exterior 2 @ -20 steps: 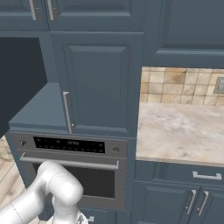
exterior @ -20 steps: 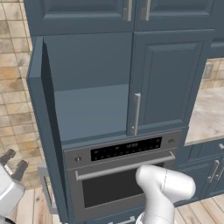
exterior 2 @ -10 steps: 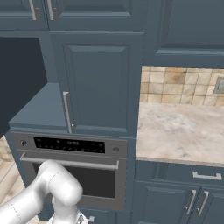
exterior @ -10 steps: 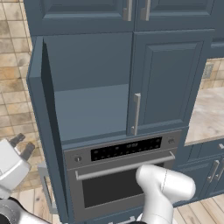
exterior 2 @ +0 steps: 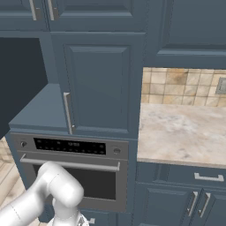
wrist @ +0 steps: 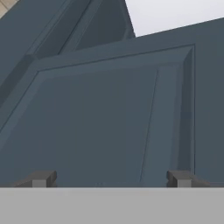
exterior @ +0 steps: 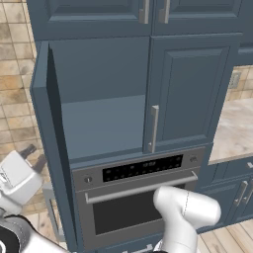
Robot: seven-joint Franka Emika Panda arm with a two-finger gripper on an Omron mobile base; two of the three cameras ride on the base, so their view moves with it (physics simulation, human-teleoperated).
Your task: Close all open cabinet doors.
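Note:
One slate-blue cabinet door (exterior: 49, 143) above the oven stands swung out, edge-on at the left of the left base view, baring the empty shelf (exterior: 104, 123). My gripper (exterior: 33, 155) hovers low on the outer side of that door, fingers open and holding nothing. In the hand view the gripper (wrist: 110, 179) faces the door's recessed panel (wrist: 96, 127) at close range, its tips spread wide. The neighbouring door (exterior: 190, 89) with the silver bar handle (exterior: 154, 129) is shut, as seen also in the right base view (exterior 2: 99, 84). The upper doors (exterior: 99, 15) are shut.
A black-glass oven (exterior: 138, 197) with a steel bar sits below the open compartment. A marble counter (exterior 2: 181, 132) and tiled wall lie to the right, with shut lower cabinet doors (exterior 2: 172, 203) under it. My white arm (exterior: 185, 212) rises in front of the oven.
My gripper has risen and moved right, closer to the outer face of the open door. The doors have not moved.

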